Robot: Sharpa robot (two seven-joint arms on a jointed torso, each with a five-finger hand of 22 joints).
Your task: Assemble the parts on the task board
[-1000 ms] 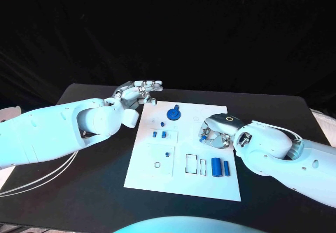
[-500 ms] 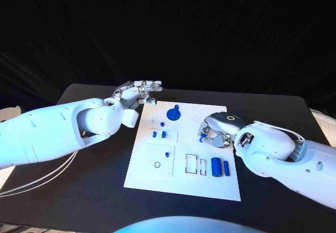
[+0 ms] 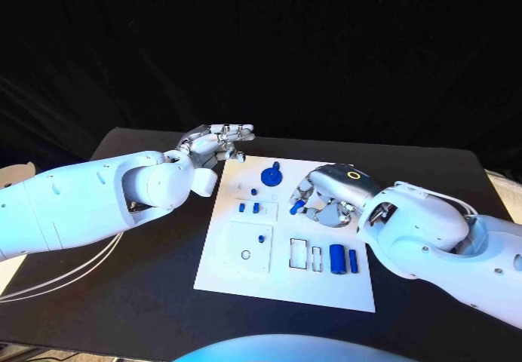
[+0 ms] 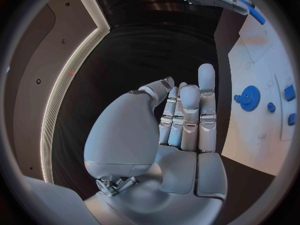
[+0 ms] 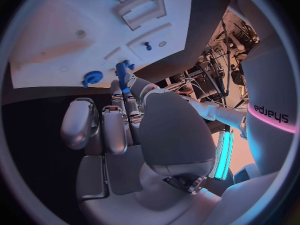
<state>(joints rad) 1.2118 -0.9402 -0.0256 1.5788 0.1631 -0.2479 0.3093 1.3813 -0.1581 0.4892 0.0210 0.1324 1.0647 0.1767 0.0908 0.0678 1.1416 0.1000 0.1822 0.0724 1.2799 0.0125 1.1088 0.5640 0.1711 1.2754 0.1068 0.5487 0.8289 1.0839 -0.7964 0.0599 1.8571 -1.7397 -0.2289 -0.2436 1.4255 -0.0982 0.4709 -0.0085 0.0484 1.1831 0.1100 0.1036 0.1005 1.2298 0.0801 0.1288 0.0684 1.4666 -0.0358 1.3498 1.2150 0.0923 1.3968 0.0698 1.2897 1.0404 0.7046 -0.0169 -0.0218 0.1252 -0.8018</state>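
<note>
At the middle of the head view lay the white board [image 3: 285,290] on the black desk [image 3: 130,302], with the assembly, by my reading, only partly done. A blue gear [image 3: 268,177] sat toward the board's upper edge with a small blue knob just above it. Below the gear, two small blue blocks [image 3: 256,207] stood side by side in their recesses. Lower still, one tiny blue pin [image 3: 260,240] stood in a square outline, and beside it an oval slot looked unfilled. Toward the lower right of the board, two blue cylinders [image 3: 337,259], one thick and one thin, lay side by side, next to two rectangular outlines that appeared vacant.

The right hand [image 3: 323,204] hung over the board's right-centre, pinching a small blue peg [image 3: 297,206] between thumb and finger; the right wrist view showed the same peg [image 5: 121,71] at the fingertips above the board. I judged that this peg had yet to be seated, and the cylinders and empty outlines suggested more placing remained.

The left hand [image 3: 218,140] hovered at the upper left of the board, off its corner, fingers curled together around nothing, as the left wrist view [image 4: 181,120] confirmed.

Count: one gear, one knob, two blocks, two pins, two cylinders, one held peg.
</note>
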